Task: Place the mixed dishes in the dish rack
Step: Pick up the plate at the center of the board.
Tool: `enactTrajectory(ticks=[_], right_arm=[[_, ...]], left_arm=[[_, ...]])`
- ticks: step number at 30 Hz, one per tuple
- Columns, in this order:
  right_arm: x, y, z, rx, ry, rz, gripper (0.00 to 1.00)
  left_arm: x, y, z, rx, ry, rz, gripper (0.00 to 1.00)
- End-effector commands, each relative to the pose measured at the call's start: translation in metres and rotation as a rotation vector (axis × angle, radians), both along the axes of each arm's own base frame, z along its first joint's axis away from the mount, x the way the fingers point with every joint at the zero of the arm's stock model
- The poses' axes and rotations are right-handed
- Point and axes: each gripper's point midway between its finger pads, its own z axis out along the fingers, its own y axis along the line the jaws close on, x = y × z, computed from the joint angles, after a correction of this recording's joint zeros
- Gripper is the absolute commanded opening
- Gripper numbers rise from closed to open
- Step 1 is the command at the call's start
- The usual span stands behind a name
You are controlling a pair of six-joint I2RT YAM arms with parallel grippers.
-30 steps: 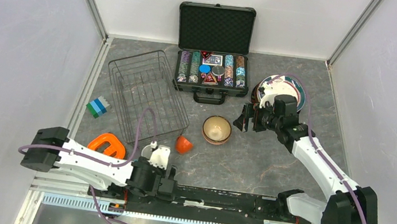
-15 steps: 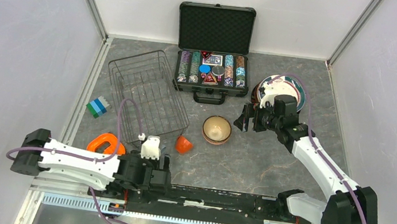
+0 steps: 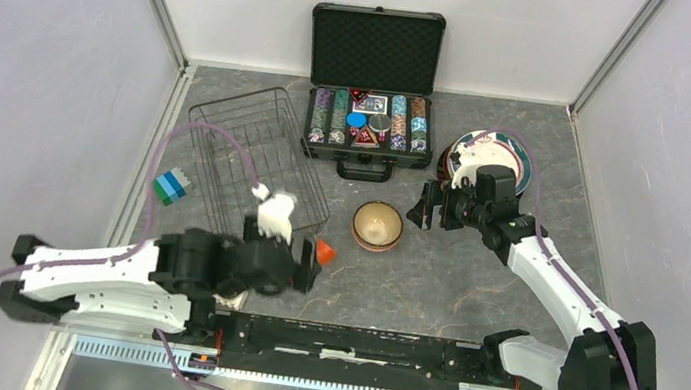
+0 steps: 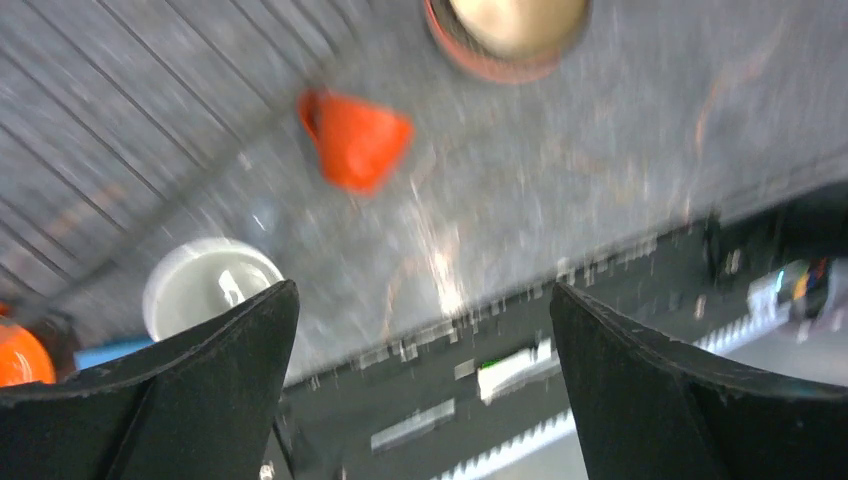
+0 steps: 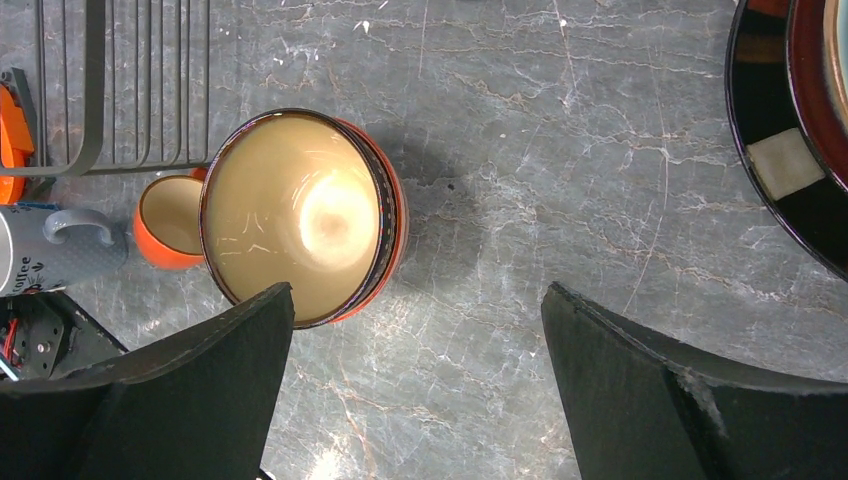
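- The dish rack (image 3: 255, 165) stands at the far left of the table. Every dish I can make out lies outside it.
- The tan bowl (image 3: 378, 226) sits upright, to the right of the rack's near corner. The left wrist view cuts it off at the top edge.
- The orange cup (image 3: 322, 250) lies near that corner and appears tipped on its side. The left wrist view is motion-blurred, so I cannot tell more there.
- The white mug (image 5: 55, 250) is covered by my left arm in the top view. The right wrist view shows it upright, with a handle and lettering, cut off at the left edge.
- The stacked plates (image 3: 506, 156) are partly covered by my right arm. The right wrist view shows only a dark rim with a cream patch, a red band and part of the inner plate.
- My left gripper (image 3: 309, 265) hangs just beside the orange cup, fingers spread, nothing between them.
- My right gripper (image 3: 425, 209) hangs between bowl and plates, fingers spread, nothing held.
- The poker chip case (image 3: 371, 87) lies open at the far edge.
- The toy block (image 3: 169, 186) lies left of the rack.
- The orange ring toy (image 5: 10, 130) shows only as a sliver.
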Motion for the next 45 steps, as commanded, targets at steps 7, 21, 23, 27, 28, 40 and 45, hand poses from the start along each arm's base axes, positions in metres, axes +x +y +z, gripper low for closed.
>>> enactTrajectory(ticks=[7,21,23,27,28,40,45], right_arm=[[0.0,0.009,0.0,0.025,0.008,0.014,0.98],[-0.012,0.006,-0.022,-0.019,0.066,0.02,0.98],[-0.005,-0.002,-0.017,-0.049,0.029,-0.018,0.98],[0.017,-0.028,-0.001,-0.161,-0.056,-0.153,0.98],[0.025,-0.039,0.004,-0.205,-0.077,-0.208,0.98],[0.106,-0.162,0.035,-0.288,-0.055,-0.679,0.98],[0.134,-0.165,0.036,-0.086,-0.027,-0.663,0.93]], left_arm=[[0.118,0.013,0.045,0.02,-0.027,0.021,1.0],[0.186,-0.041,-0.006,0.036,0.081,-0.059,1.0],[0.189,-0.045,-0.002,0.018,0.06,-0.073,1.0],[0.191,-0.043,-0.01,0.041,0.072,-0.077,1.0],[0.191,-0.042,-0.011,0.048,0.079,-0.078,1.0],[0.209,-0.025,0.026,0.046,-0.038,-0.047,1.0],[0.222,-0.001,0.041,0.024,-0.068,0.036,1.0]])
